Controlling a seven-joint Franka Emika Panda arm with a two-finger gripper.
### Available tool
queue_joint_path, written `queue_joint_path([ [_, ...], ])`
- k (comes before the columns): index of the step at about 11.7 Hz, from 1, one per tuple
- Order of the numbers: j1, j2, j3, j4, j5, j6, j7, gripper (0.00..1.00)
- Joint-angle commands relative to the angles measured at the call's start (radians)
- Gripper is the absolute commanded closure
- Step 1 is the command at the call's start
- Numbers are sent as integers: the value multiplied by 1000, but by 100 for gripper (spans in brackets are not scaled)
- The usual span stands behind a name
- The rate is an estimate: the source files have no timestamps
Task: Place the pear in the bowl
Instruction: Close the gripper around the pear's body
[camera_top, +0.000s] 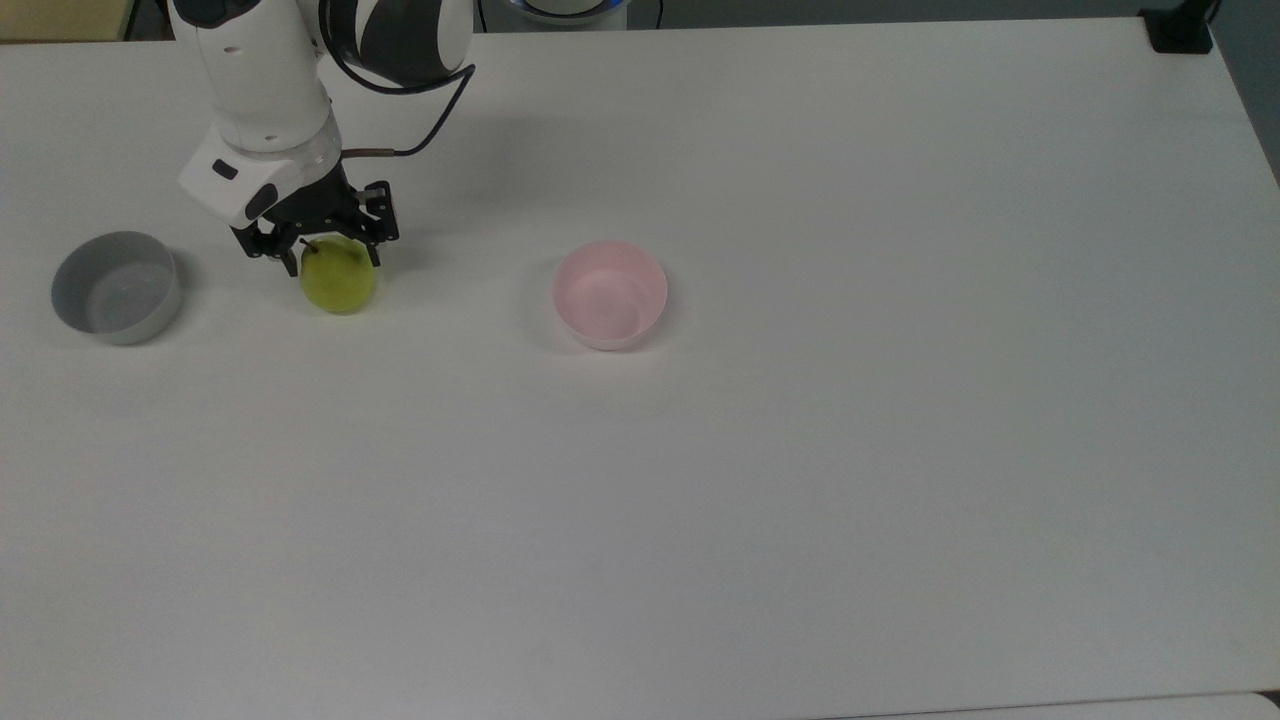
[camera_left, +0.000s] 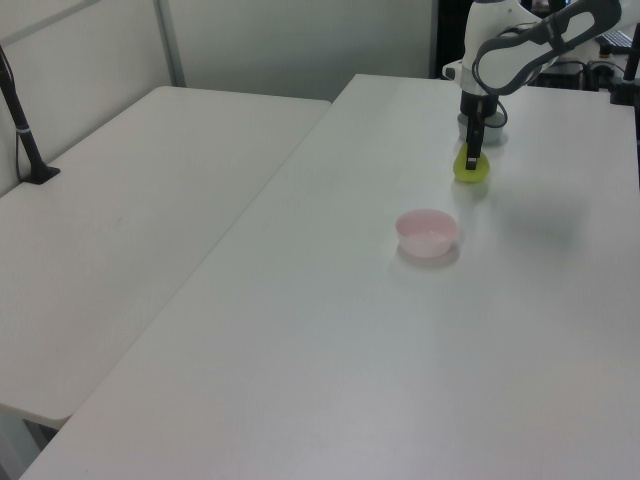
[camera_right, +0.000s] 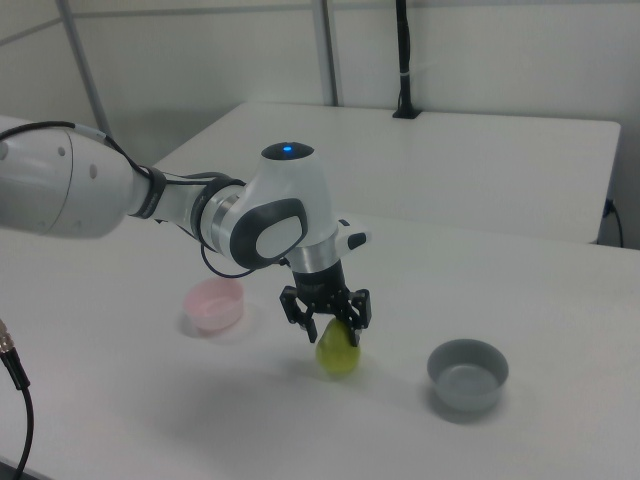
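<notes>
So the pear (camera_top: 340, 287) is sitting on the white table (camera_top: 800, 450), between the grey bowl (camera_top: 116, 286) on the top view's left and the pink bowl (camera_top: 610, 294) on the top view's right, well apart from both. The gripper (camera_top: 331, 258) is down over the pear's top, fingers spread apart with one on each side of the upper part. Can't really tell if they're touching the fruit or just straddling it; the stem and narrow top are mostly hidden behind the black finger hardware. In the right view the gripper (camera_right: 327, 322) covers the pear's (camera_right: 339, 352) top too, with the rounded lower body poking out. In the left view the arm blocks part of the grey bowl (camera_left: 493, 127), and the pear (camera_left: 470, 168) is partly covered by a finger. The pink bowl (camera_left: 427, 232) is empty.
</notes>
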Motion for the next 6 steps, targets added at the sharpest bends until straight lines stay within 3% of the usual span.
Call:
queue_joint_path([
  [1,9,1,-3,-11,9,25,8,75],
  [2,6,-4,-3,-9,9,18,8,79],
  [6,6,-68,3,17,9,-71,0,79],
])
